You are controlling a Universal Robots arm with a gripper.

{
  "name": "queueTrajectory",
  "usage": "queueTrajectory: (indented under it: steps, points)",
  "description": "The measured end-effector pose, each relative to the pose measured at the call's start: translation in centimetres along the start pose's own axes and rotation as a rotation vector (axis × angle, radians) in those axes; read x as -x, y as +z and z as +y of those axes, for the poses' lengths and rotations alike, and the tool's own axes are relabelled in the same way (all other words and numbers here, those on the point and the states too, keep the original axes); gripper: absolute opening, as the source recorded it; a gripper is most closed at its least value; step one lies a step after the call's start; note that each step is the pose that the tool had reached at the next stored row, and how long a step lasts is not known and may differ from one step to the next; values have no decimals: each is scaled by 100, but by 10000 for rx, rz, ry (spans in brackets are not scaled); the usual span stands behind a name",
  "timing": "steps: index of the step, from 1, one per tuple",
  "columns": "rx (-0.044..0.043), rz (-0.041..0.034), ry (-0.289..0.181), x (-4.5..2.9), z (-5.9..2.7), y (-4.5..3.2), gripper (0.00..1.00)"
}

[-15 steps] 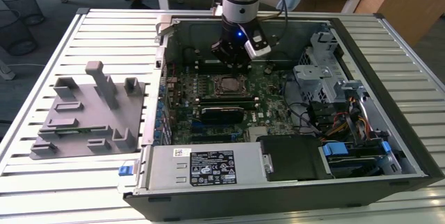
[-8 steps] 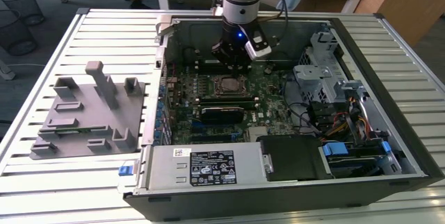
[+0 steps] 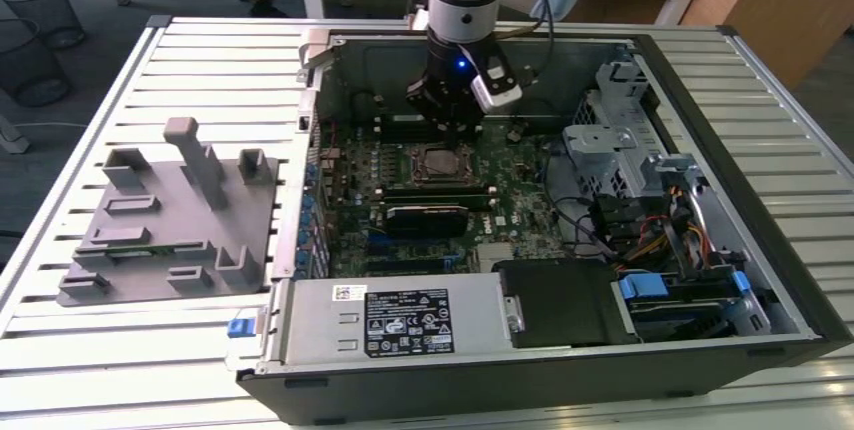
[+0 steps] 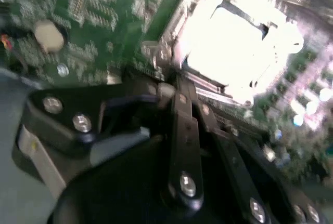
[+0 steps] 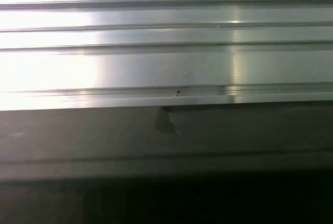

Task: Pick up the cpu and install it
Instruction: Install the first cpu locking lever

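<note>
In the exterior view my gripper (image 3: 450, 128) hangs inside the open computer case, just behind the CPU socket (image 3: 438, 162) on the green motherboard (image 3: 400, 190). In the second wrist view a bright, pale square plate, the cpu (image 4: 229, 42), lies flat inside the socket's metal frame (image 4: 179, 37). The gripper's black linkages (image 4: 183, 135) reach toward the near edge of that frame, with the gripper tip (image 4: 165, 90) beside the socket and apart from the cpu. I see nothing held in the gripper.
The case (image 3: 747, 280) has tall walls, a drive cage and cable bundles (image 3: 641, 220) on the exterior view's right, and a power supply (image 3: 394, 320) at the front. A grey fixture plate with upright blocks (image 3: 174, 220) lies on the ribbed metal table (image 5: 166, 52) on the exterior view's left.
</note>
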State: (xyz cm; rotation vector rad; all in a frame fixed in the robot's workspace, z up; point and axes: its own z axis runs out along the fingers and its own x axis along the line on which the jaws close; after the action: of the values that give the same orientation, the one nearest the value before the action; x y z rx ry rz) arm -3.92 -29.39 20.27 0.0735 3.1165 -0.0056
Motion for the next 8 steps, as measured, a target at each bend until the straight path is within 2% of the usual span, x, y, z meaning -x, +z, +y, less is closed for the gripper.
queueTrajectory:
  steps: [4,8]
  points:
    - [-4,-1,0,0,0,3,11]
    - [-74,-4,-2,0,0,23,11]
